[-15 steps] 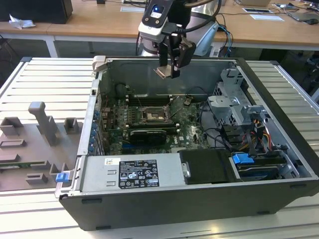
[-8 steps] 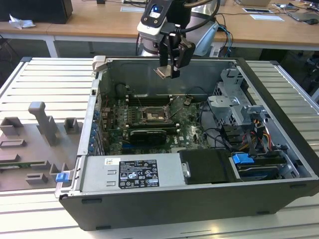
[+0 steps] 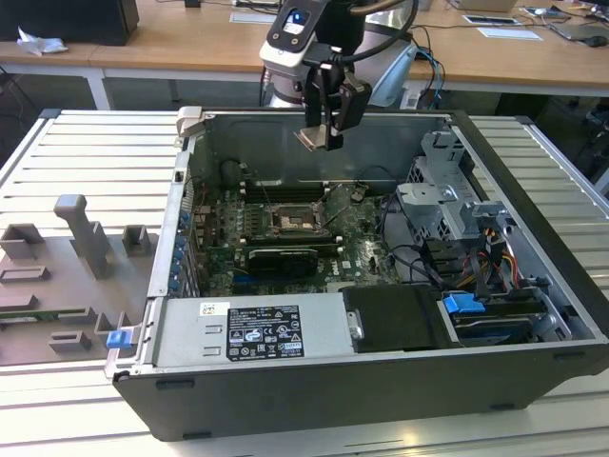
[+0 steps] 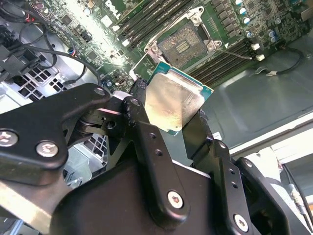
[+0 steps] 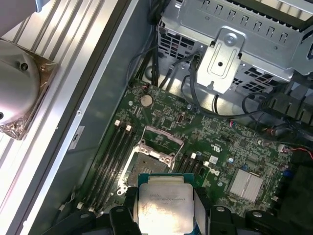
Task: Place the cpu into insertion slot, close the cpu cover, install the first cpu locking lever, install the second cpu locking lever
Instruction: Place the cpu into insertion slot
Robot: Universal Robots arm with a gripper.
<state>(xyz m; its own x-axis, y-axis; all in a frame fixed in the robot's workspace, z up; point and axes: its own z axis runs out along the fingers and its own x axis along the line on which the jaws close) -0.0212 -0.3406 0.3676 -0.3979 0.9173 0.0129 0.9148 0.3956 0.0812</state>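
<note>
In the exterior view my gripper (image 3: 324,141) hangs above the open computer case, shut on the cpu (image 3: 311,139), a flat silvery square chip. Both wrist views show the cpu (image 4: 173,102) (image 5: 165,204) clamped by its edges between the black fingers (image 4: 139,105). The insertion slot (image 3: 290,218) (image 4: 183,41) (image 5: 145,165) lies bare on the green board, well below the chip. The cpu cover (image 5: 164,134) (image 4: 143,62) stands swung open at one edge of the slot.
Long black memory slots (image 4: 222,56) run beside the slot. A metal drive cage (image 3: 447,205) with cables fills the case toward the exterior view's right. A power supply (image 3: 252,328) sits at the front. Grey fixtures (image 3: 81,243) stand outside the case.
</note>
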